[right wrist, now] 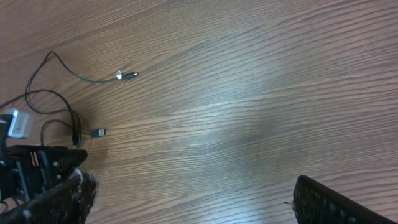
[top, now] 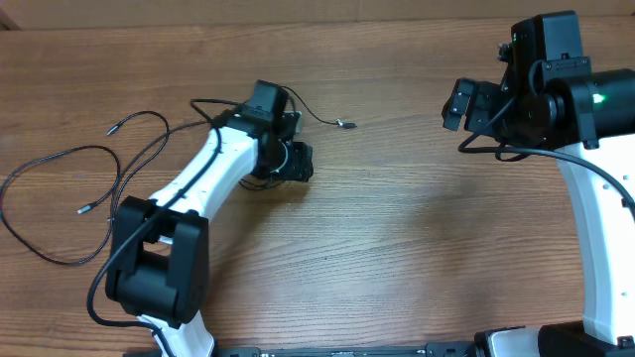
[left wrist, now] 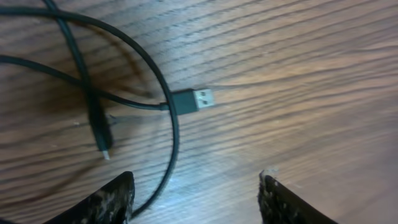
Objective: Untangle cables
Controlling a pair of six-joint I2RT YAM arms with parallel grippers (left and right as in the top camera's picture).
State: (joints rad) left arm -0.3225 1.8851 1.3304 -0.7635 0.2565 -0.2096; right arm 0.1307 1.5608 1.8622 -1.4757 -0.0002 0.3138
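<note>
Thin black cables lie looped on the wooden table at the left, with small plugs at their ends. One cable end with a silver tip lies beyond my left gripper. In the left wrist view a USB plug and a smaller plug lie on the wood among crossing cables. My left gripper is open just above them and holds nothing; it shows in the overhead view. My right gripper is open and empty, raised at the far right. The right wrist view shows the silver-tipped end.
The wooden table spans the whole view. The left arm's white link lies across part of the cable loops. The right arm's base stands at the right edge.
</note>
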